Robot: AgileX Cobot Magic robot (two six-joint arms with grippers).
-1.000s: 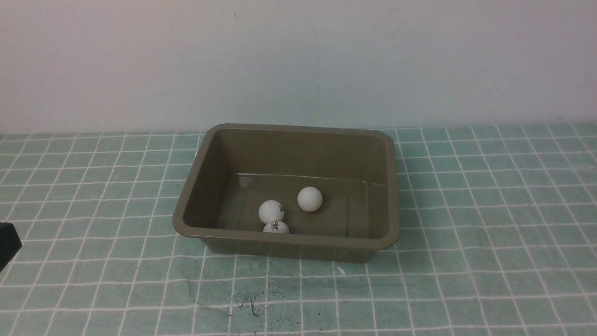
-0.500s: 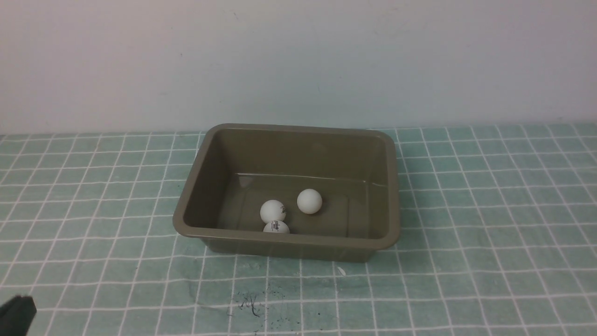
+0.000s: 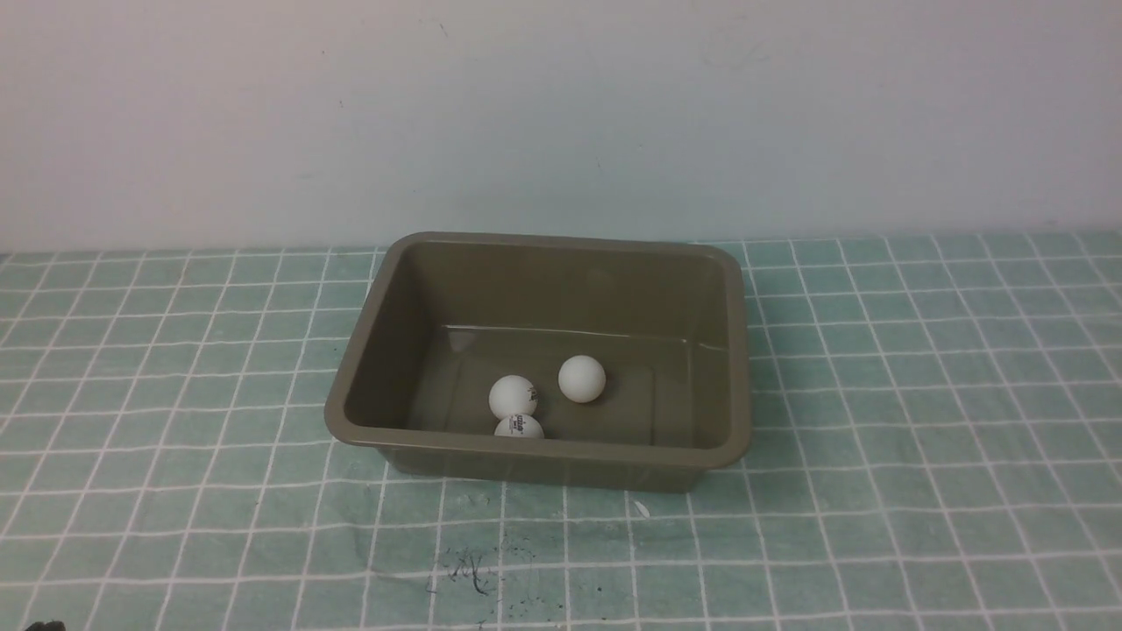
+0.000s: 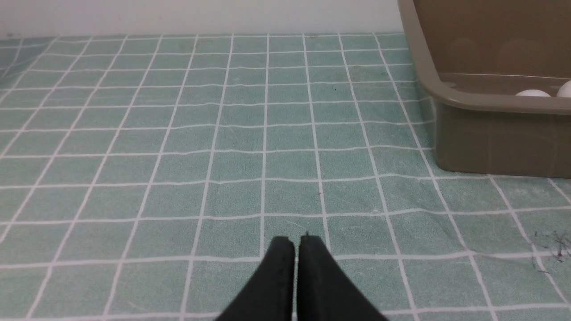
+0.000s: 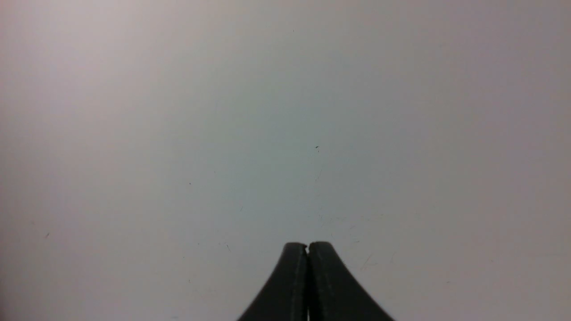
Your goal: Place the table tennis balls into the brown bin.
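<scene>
Lying in brown bin, balls well apart from left tool.

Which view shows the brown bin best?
The front view: it shows the brown bin whole, with three table tennis balls inside. The left wrist view catches only part of it, with two balls partly visible; the right wrist view shows none.
</scene>
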